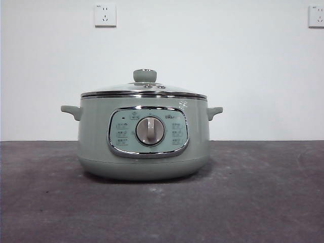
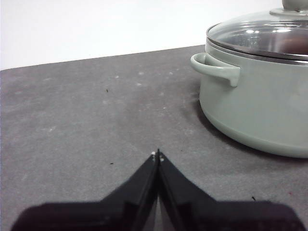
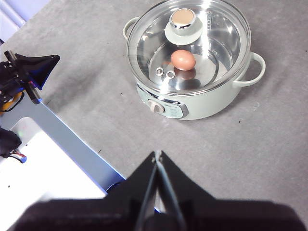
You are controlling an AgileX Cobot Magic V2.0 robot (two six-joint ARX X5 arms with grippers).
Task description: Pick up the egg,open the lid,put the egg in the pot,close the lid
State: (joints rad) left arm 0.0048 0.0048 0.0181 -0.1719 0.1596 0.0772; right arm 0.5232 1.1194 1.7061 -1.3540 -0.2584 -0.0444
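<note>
The pale green pot (image 1: 144, 152) stands on the grey table with its glass lid (image 1: 144, 90) resting on it, green knob (image 1: 145, 76) on top. From above, the reddish-brown egg (image 3: 183, 59) lies inside the pot (image 3: 211, 103), seen through the lid (image 3: 216, 33). My right gripper (image 3: 158, 155) hangs high above the table, jaws shut and empty, well apart from the pot. My left gripper (image 2: 157, 154) sits low over the table beside the pot (image 2: 255, 110), jaws shut and empty. The lid (image 2: 260, 33) and a side handle (image 2: 214, 67) show there.
A white wall with two sockets (image 1: 105, 15) rises behind the table. In the right wrist view the other arm's gripper (image 3: 36, 67) shows at the side, near a white and blue base (image 3: 57, 159) by the table's edge.
</note>
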